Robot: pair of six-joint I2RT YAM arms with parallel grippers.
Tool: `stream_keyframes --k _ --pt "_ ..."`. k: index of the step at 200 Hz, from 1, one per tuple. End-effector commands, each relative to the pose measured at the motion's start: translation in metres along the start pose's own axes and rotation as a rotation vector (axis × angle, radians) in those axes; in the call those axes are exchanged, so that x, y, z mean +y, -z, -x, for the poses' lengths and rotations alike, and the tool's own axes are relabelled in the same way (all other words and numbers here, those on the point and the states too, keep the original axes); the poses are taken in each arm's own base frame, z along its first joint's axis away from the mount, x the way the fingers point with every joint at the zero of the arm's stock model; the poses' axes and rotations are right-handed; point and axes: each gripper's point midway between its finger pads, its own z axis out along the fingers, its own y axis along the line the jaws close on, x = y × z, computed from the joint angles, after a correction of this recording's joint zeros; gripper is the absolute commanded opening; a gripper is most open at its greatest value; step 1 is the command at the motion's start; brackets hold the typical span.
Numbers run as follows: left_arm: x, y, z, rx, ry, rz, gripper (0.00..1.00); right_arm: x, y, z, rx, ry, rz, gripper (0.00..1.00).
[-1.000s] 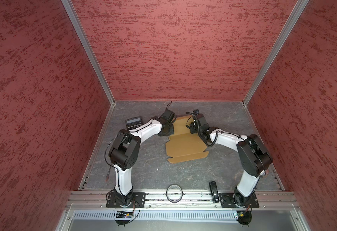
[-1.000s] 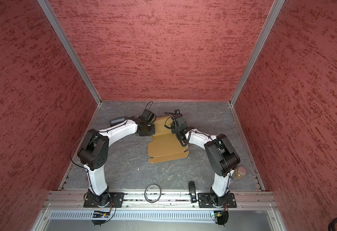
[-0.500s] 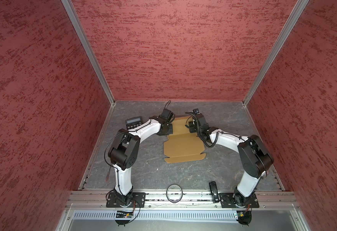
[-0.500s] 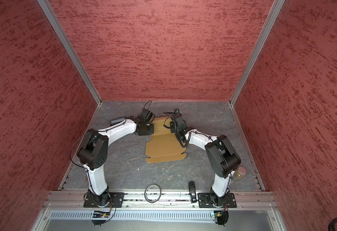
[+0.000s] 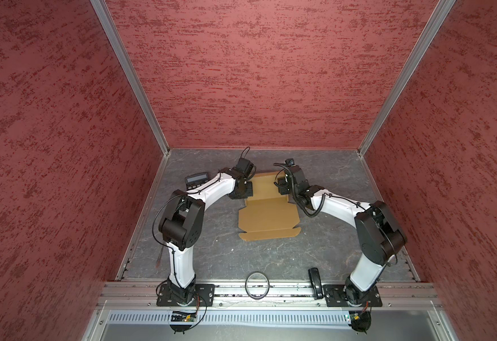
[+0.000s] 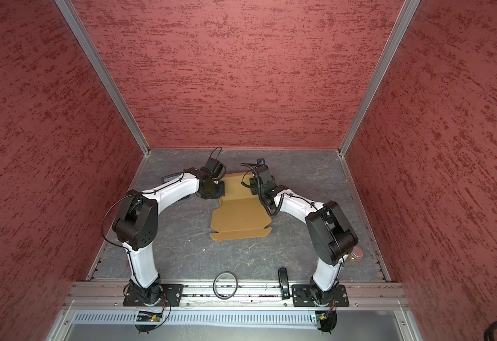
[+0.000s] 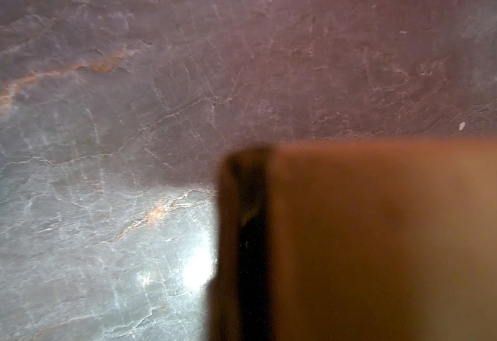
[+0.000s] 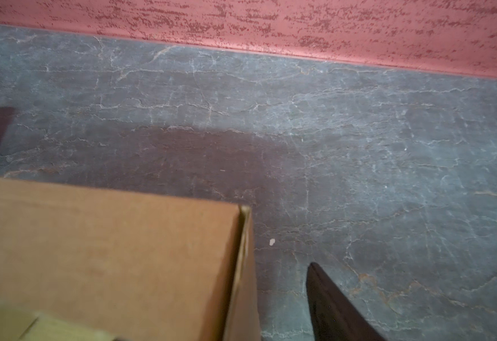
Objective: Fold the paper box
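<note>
The paper box (image 5: 268, 215) lay on the grey table (image 5: 271, 259), approx. in the middle and a bit toward the back wall. Its near part was flat on the surface, w/ a long flap at the front edge. Its far part was raised between the two grippers. The left gripper (image 5: 243, 190) was at the far left side of the box and the right gripper (image 5: 282, 189) at the far right side, both low over the table.

In the left wrist view the paper box (image 7: 389, 236) filled much of the frame, very blurred, w/ the dark fingers (image 7: 251, 251) pressed together against it. The jaws were closed tight, prob. on the side wall of the box, but the blur did not allow to be sure.

In the right wrist view a corner of the paper box (image 8: 108, 251) was seen, and one dark finger (image 8: 330, 304) stood apart from it, not touching. The jaws of the right gripper were spread and gripped nothing.

A calculator (image 5: 196, 179) lay nr. the left wall, partly hidden by the left arm. A black ring (image 5: 256, 285) and a black oblong item (image 5: 315, 283) rested at the front rail, well apart from the box.
</note>
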Motion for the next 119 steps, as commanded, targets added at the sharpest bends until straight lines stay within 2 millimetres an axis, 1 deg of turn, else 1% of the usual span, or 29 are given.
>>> stream_keyframes --k 1,36,75,93,119 --pt "0.007 -0.006 -0.001 0.046 -0.013 0.031 0.03 0.009 0.006 0.011 0.002 -0.021 0.033 0.65" --pt "0.012 -0.010 -0.003 0.106 -0.014 0.043 0.02 0.012 0.008 0.011 0.039 -0.048 0.041 0.66" --pt "0.010 -0.008 -0.008 0.175 -0.018 0.031 0.02 0.014 0.016 0.013 0.056 -0.082 0.056 0.68" --pt "0.009 -0.007 -0.010 0.217 -0.020 0.022 0.02 0.015 0.022 0.015 0.065 -0.092 0.067 0.69" --pt "0.012 -0.005 -0.015 0.279 -0.019 0.024 0.02 0.016 0.039 0.019 0.065 -0.114 0.094 0.70"
